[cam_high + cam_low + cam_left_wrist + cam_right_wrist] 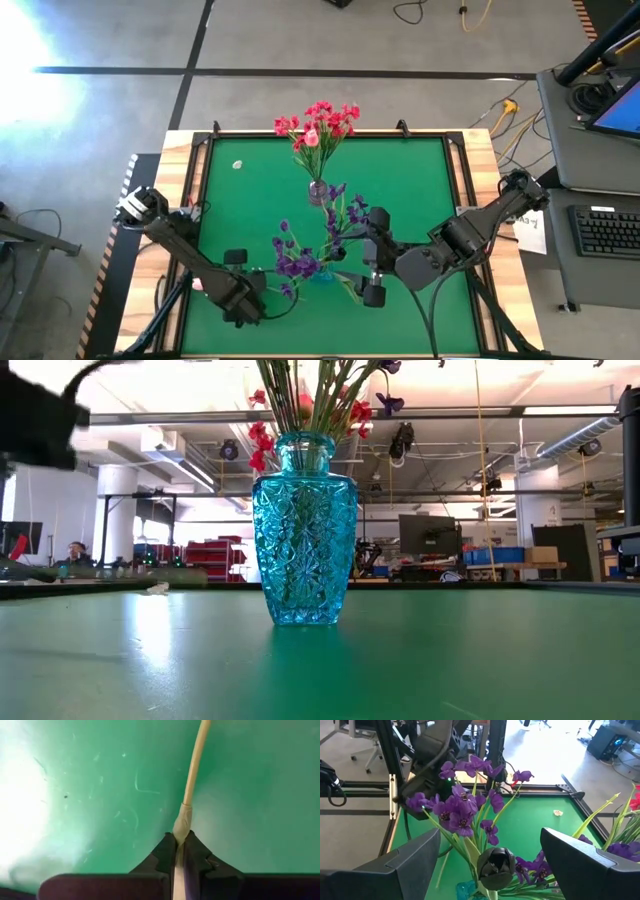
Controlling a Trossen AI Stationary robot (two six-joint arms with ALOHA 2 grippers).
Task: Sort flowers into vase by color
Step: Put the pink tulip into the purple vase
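You are looking at the left tool (179,851) clamping a pale, thin flower stem (194,767) between its dark fingers, low over the green desk (400,180) near its front left part; the stem is running away from the fingertips across the green surface, and you cannot tell from here which bloom it is carrying. The right tool (490,865) is hovering with its fingers standing wide apart above the purple small-bloom flowers (462,810), gripping nothing. Those purple sprays (300,255) are standing on long green stems in the blue cut-glass vase (303,530), which is sitting upright on the desk toward the front middle, between the two arms. The red and pink clustered flowers (320,125) are standing in a second, small clear vase (318,192) farther back along the desk's middle. A small pale scrap (237,165) is lying on the desk's back left part, well apart from both vases
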